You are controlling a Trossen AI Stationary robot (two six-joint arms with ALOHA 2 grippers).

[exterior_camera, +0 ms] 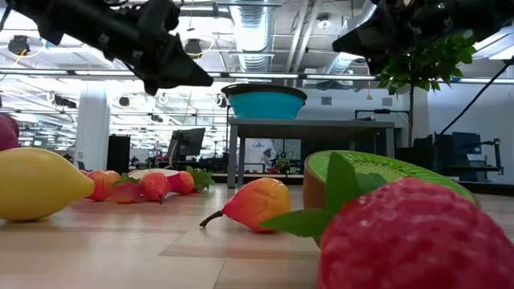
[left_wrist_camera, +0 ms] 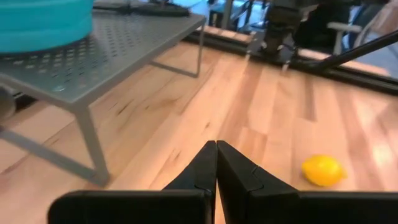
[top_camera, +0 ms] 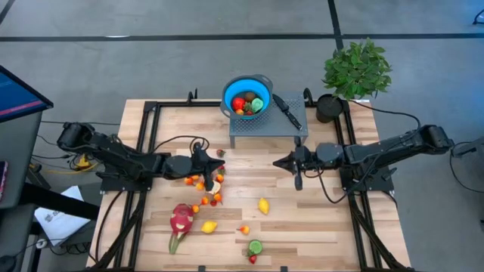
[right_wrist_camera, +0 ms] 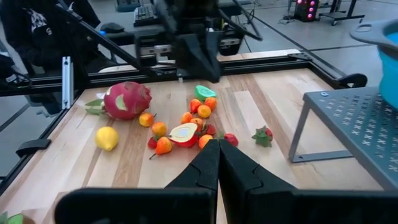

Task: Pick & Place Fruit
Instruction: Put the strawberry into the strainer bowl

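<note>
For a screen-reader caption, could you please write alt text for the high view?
Two dark arms reach inward over a wooden table, left hand and right hand shut and empty. Toy fruit lies scattered at the left-front; a blue bowl holding fruit sits on a grey stand.

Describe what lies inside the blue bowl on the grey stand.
From above, the blue bowl on the grey stand holds a red fruit, a green one and some small orange ones. Anything beneath these is covered.

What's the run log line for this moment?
left gripper: shut, empty, above fruit pile | right gripper: shut, empty | blue bowl: holds fruit, on stand
</note>
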